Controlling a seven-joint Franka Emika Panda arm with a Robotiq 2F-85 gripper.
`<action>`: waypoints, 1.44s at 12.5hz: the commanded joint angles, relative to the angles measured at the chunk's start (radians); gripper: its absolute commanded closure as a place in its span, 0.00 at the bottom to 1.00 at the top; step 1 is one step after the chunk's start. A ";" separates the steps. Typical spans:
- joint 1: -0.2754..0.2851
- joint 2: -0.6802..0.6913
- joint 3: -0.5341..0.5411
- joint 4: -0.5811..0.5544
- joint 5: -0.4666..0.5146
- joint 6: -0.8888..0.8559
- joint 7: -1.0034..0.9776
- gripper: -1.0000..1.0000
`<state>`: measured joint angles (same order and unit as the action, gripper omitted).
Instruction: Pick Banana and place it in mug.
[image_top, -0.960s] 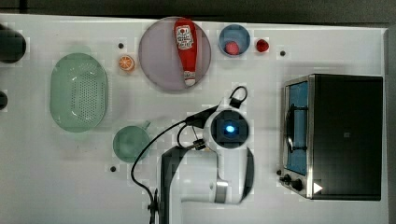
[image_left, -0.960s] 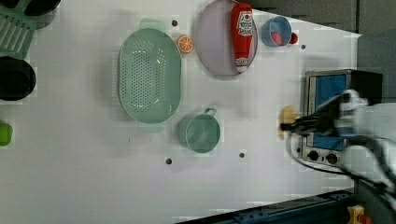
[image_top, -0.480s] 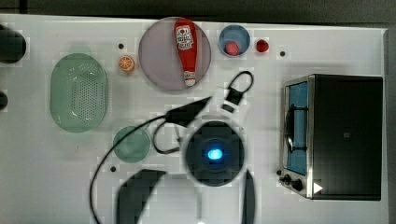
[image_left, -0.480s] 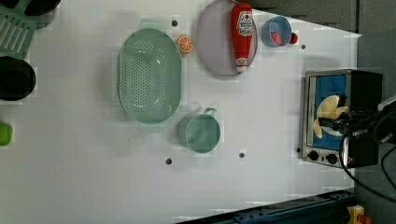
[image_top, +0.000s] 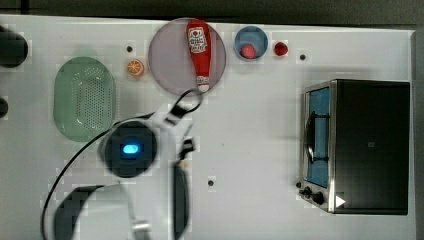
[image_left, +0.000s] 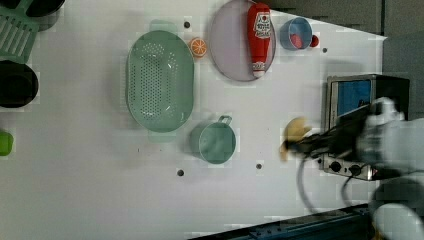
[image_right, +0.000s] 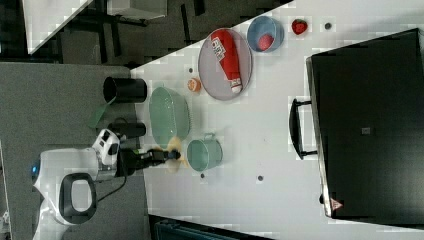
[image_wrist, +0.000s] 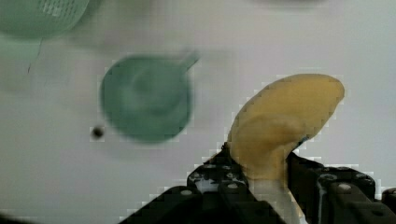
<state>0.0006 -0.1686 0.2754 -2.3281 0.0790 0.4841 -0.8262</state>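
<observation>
Left view, left to right.

- Oval perforated pale-green plastic colander: flat on the white tabletop, at the left view's left of centre.
- Small round orange slice: just beside the colander's upper right rim.
- Small round muted-green mug with a short handle stub: upright, mouth up, just below the colander's lower right edge, apart from it.
- Round grey-lilac plate: carries a red ketchup bottle lying lengthwise.
- Small blue bowl: holds something red; a small red fruit sits just beside it.
- Small pale yellow-cream toy banana: clasped between the black fingers of the gripper, above the tabletop between the mug and the oven, well apart from the mug. In the wrist view the banana rises from between the clamped fingers, with the mug open below and to one side.
- Silver and black toaster oven with a blue-lit glass door: at the left view's right.
- White Franka arm: enters from the left view's right, forearm stretched roughly level towards the mug, black cable looping beneath.
</observation>
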 joint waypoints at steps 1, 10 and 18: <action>0.025 0.031 0.070 0.021 0.032 0.032 0.268 0.68; 0.026 0.288 0.158 0.016 0.005 0.317 0.419 0.68; 0.025 0.322 0.136 -0.008 -0.062 0.412 0.449 0.00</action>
<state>0.0255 0.1844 0.4094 -2.3379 0.0314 0.9097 -0.4324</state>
